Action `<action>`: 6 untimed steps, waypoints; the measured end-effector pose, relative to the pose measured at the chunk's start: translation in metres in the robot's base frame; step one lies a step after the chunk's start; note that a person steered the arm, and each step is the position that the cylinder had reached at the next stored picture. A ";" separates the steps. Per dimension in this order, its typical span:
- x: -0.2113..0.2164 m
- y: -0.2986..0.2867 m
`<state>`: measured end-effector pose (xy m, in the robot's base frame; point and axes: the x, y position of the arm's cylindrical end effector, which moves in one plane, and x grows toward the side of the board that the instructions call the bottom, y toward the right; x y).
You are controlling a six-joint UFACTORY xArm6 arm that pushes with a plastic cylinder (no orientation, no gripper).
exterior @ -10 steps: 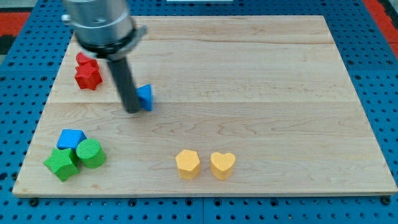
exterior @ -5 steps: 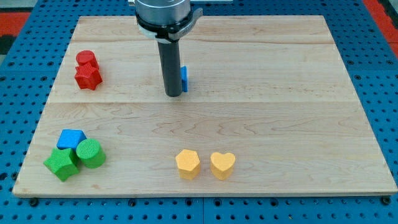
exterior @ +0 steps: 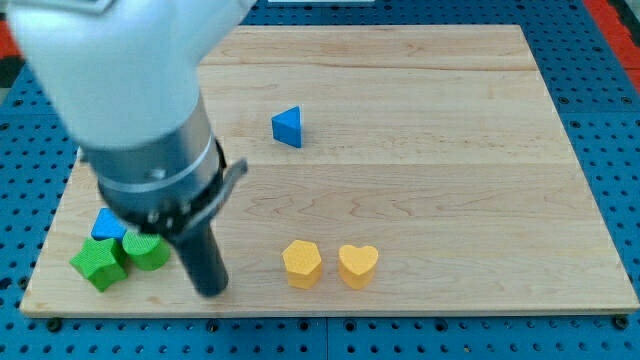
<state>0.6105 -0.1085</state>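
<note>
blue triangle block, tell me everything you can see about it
The blue triangle block is a small solid wedge with a matte painted look, its point towards the view's left and a darker shaded face on its right side. It lies flat on the pale wooden board, in the upper middle of the view, standing alone with nothing touching it. My tip is far off towards the view's bottom left, beside the green blocks, well clear of it.

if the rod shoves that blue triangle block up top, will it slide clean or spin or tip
The blue triangle block looks rigid and squat, lying flat on the smooth wooden board, so it probably slides rather than tips. Its angled sides suggest an off-centre push would likely spin it. My tip is far off, beside the green cylinder.
</note>
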 end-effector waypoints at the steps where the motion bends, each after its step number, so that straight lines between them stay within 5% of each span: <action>1: 0.002 -0.038; 3: -0.065 -0.078; 6: -0.097 -0.094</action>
<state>0.5136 -0.2022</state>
